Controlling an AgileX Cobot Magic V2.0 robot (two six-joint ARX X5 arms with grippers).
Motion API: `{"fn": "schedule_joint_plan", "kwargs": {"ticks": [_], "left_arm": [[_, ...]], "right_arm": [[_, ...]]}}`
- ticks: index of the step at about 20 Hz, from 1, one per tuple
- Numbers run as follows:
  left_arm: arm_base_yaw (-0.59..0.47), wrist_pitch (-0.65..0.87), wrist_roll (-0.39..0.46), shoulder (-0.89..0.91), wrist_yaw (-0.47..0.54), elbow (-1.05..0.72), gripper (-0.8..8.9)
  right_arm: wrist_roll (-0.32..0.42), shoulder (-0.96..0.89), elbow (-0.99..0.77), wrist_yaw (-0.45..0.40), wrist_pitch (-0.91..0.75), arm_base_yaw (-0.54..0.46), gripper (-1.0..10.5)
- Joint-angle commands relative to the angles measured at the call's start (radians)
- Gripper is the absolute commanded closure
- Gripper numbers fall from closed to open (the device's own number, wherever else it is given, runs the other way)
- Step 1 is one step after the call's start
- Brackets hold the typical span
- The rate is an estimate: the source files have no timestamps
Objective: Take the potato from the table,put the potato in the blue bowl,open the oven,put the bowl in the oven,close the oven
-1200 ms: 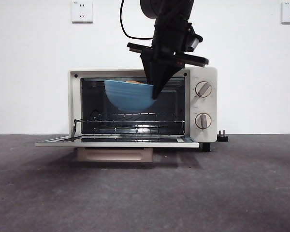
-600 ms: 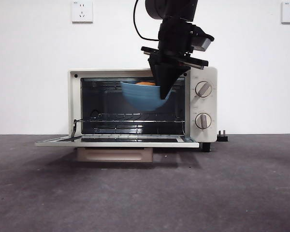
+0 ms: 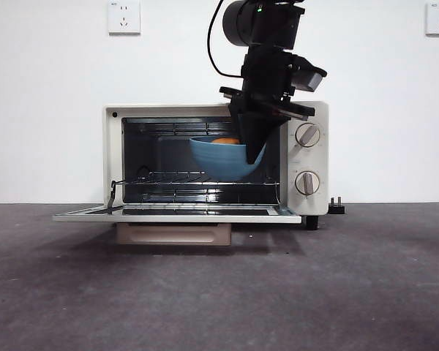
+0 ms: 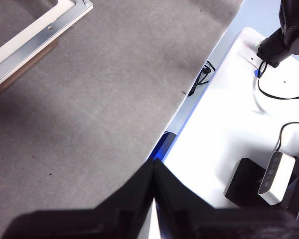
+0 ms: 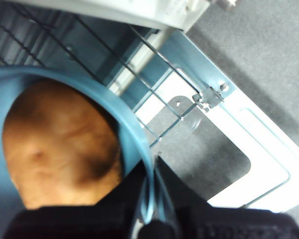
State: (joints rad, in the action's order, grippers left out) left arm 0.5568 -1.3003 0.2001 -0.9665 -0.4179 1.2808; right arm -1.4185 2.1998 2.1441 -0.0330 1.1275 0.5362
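Observation:
The cream-white oven [image 3: 114,157] stands at the back of the dark grey table [image 3: 219,292] with its door [image 3: 175,216] folded down flat. The blue bowl [image 3: 218,158] hangs in the right half of the oven's opening, just above the wire rack [image 3: 183,178]. My right gripper [image 3: 250,155] comes down from above, shut on the bowl's right rim [image 5: 137,149]. The potato [image 3: 225,140] lies inside the bowl, large and orange-tan in the right wrist view [image 5: 60,149]. My left gripper [image 4: 153,168] is shut on nothing over the table's edge [image 4: 99,99], away from the oven.
Two round knobs [image 3: 308,135] sit on the oven's right panel, and a black plug [image 3: 336,207] lies behind its right foot. A corner of the open door [image 4: 40,35] shows in the left wrist view. Beyond the table edge is a white desk [image 4: 229,139] with cables.
The right gripper has carried the bowl with the potato to the right and lower, deeper into the oven opening and closer to the rack. The left arm has not moved.

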Motion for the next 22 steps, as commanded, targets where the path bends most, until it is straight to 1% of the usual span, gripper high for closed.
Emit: {"fn": "schedule_joint_plan", "kwargs": {"ticks": [1,7,10,11,12,13,15,18,22], "left_arm": [[0.003,0.006,0.001,0.003,-0.001,-0.004,8.19],[0.003,-0.004,0.001,0.003,-0.001,-0.005,8.19],[0.003,-0.005,0.001,0.003,-0.001,-0.004,8.19],[0.003,-0.005,0.001,0.003,-0.001,-0.004,8.19],[0.003,-0.005,0.001,0.003,-0.001,-0.004,8.19],[0.003,-0.005,0.001,0.003,-0.001,-0.004,8.19],[0.003,-0.005,0.001,0.003,-0.001,-0.004,8.19],[0.003,-0.005,0.001,0.003,-0.001,-0.004,8.19],[0.003,-0.005,0.001,0.003,-0.001,-0.004,8.19]], "right_arm": [[-0.011,0.01,0.0,-0.001,-0.014,0.0,9.6],[-0.009,0.01,0.0,-0.002,-0.029,-0.001,9.5],[0.011,0.01,0.0,-0.011,-0.028,-0.001,9.3],[0.018,0.01,0.0,-0.011,-0.028,-0.001,8.8],[0.032,0.01,0.0,-0.012,-0.028,-0.001,8.0],[0.039,0.01,0.0,-0.013,-0.029,-0.001,7.8],[0.059,0.01,0.0,-0.013,-0.03,-0.001,7.8],[0.062,0.009,0.003,-0.021,-0.039,-0.001,7.8],[0.088,0.008,0.032,-0.024,-0.036,0.0,7.8]]}}
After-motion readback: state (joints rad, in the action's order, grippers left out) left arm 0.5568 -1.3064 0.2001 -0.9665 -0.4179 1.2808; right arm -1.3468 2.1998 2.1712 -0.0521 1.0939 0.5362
